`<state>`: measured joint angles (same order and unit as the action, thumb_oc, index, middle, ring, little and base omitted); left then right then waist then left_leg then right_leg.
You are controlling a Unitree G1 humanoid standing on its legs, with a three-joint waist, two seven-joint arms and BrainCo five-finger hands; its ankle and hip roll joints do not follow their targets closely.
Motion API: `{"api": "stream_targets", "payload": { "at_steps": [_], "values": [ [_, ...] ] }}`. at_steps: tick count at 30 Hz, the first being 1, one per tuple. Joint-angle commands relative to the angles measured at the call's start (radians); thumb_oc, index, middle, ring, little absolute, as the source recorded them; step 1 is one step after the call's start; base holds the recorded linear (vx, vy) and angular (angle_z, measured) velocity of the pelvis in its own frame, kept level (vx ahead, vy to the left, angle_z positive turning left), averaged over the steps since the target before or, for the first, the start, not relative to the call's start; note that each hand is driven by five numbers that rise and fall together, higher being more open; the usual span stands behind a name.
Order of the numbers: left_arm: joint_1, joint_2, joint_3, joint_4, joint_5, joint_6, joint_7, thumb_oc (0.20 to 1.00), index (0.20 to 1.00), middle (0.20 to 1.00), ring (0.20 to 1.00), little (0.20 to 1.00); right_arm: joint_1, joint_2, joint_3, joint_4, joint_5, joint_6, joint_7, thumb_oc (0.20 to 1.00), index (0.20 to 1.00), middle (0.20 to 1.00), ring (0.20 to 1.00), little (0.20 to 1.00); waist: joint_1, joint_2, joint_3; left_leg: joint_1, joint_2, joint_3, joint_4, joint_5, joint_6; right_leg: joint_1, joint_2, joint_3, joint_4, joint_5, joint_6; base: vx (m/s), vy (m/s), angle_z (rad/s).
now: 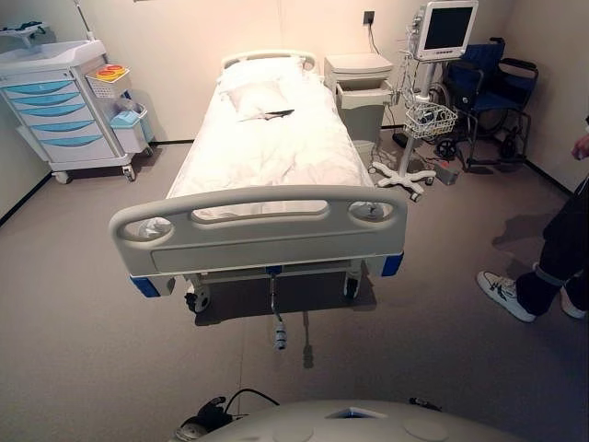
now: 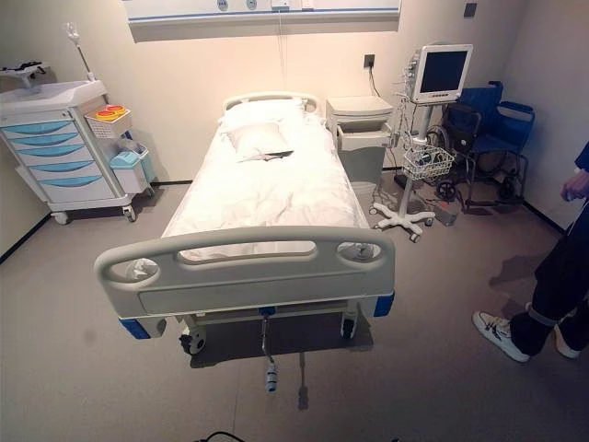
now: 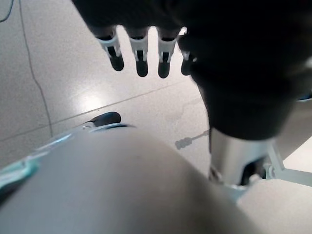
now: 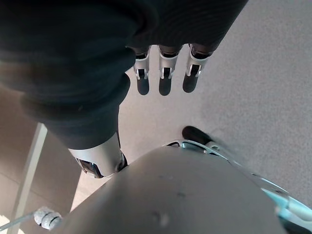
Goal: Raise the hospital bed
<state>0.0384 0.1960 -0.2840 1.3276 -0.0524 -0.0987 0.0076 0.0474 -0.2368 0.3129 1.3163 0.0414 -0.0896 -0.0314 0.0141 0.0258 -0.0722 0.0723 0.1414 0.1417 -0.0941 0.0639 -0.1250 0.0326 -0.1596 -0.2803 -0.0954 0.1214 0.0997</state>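
The left hand hangs over the pale floor with its fingers straight and relaxed, holding nothing; the right hand hangs the same way, fingers loose and apart, above grey floor. Well ahead of both hands stands the hospital bed, its long axis running straight away from them, the grey footboard nearest and the headboard against the far wall. White sheets, rumpled, cover the mattress, and a white pillow lies near the head end with a small dark object just beside it. Blue corner bumpers flank the footboard, and under its middle a crank handle hangs down toward the floor. A drawer cart stands to the left of the bed, a bedside cabinet and a monitor stand to its right, with a wheelchair beyond. A person stands at the far right.
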Motion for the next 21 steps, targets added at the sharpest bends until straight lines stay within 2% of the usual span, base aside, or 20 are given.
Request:
{"api": "stream_targets", "payload": {
  "at_steps": [1, 21],
  "values": [
    [-0.072, -0.016, 0.018, 0.046, 0.027, -0.016, -0.005, 1.000, 1.000, 1.000, 1.000, 1.000, -0.064, 0.023, 0.006, 0.054, -0.015, -0.016, 0.001, 1.000, 1.000, 1.000, 1.000, 1.000, -0.002, -0.038, 0.070, 0.063, -0.091, 0.004, 0.007, -0.071, 0.089, 0.092, -0.011, -0.003, 0.032, -0.059, 0.044, 0.00, 0.000, 0.00],
    [-0.065, -0.011, 0.041, 0.047, 0.000, -0.017, -0.005, 1.000, 1.000, 1.000, 1.000, 1.000, -0.059, 0.025, 0.006, 0.061, -0.016, -0.014, 0.006, 1.000, 1.000, 1.000, 1.000, 1.000, 0.000, -0.037, 0.061, 0.068, -0.091, 0.003, 0.007, -0.076, 0.089, 0.098, -0.010, -0.004, 0.027, -0.059, 0.044, 0.00, 0.000, 0.00]
  ]
}}
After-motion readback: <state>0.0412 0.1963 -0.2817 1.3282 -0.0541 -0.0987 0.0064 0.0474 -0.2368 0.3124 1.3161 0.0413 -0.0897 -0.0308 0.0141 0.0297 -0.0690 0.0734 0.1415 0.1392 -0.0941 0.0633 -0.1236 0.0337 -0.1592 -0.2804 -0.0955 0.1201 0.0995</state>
